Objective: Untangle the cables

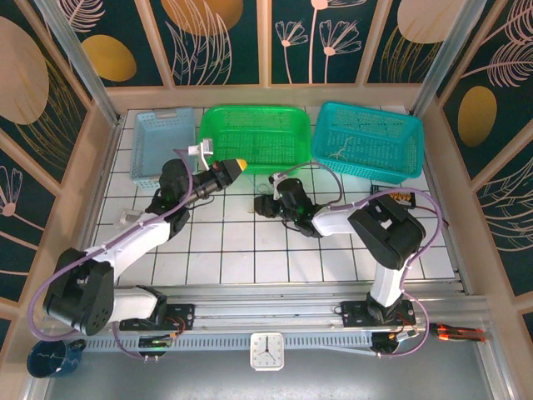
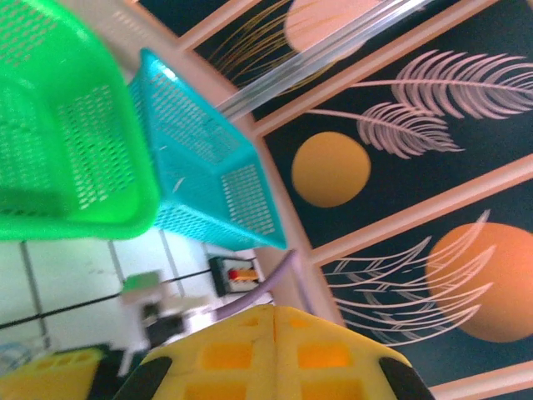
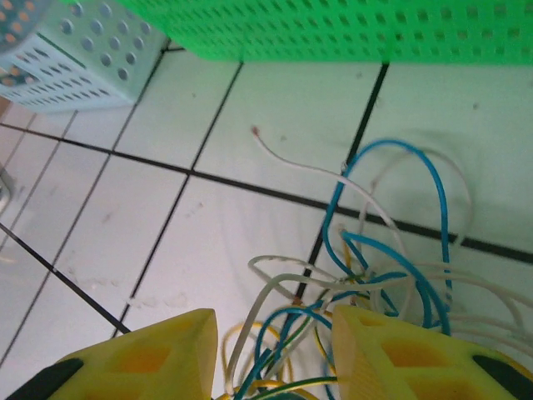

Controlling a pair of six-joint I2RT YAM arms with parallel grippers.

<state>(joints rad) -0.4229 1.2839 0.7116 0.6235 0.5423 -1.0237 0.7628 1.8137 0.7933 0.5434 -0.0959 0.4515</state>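
Clear over bare tiles (image 1: pixel 233 250) up front. Blocked behind by blue basket (image 1: pixel 162 146), green basket (image 1: pixel 250 137), teal basket (image 1: pixel 375 125); cables (image 3: pixel 366 275) just before green.

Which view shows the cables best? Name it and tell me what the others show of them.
Right wrist: the cables lie close up on the tiles, blue, white and yellow strands each traceable. In the top external view they are a few faint strands by the right gripper. The left wrist camera faces the baskets instead.

Pale blue basket (image 1: pixel 164 114), green basket (image 1: pixel 254 137) and teal basket (image 1: pixel 366 162) stand side by side; a clock (image 1: pixel 266 351) lies nearer
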